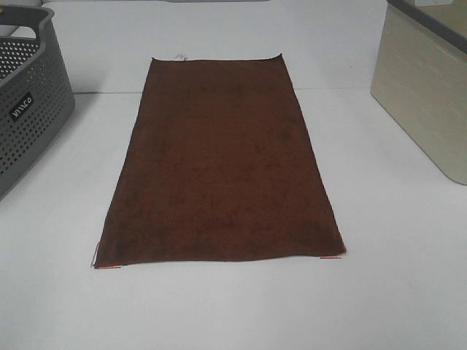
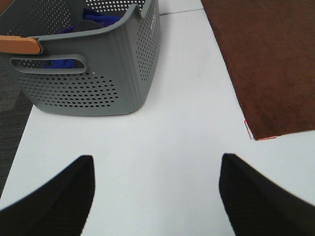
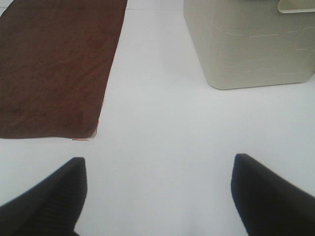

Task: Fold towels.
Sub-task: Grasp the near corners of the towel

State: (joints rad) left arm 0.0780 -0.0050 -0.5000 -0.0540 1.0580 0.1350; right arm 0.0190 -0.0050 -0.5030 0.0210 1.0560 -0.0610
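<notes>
On the white desk, at centre, the dark reddish-brown towel is laid flat and unfolded, its long side running away from the camera. A small white tag is seen at the far short edge. A grey perforated basket is placed to the left, apart from it, with blue cloth seen inside. A beige bin is placed to the right, also apart. The left gripper is held spread over bare desk near the towel's near left corner, nothing pinched. The right gripper is likewise spread and empty, near the near right corner.
</notes>
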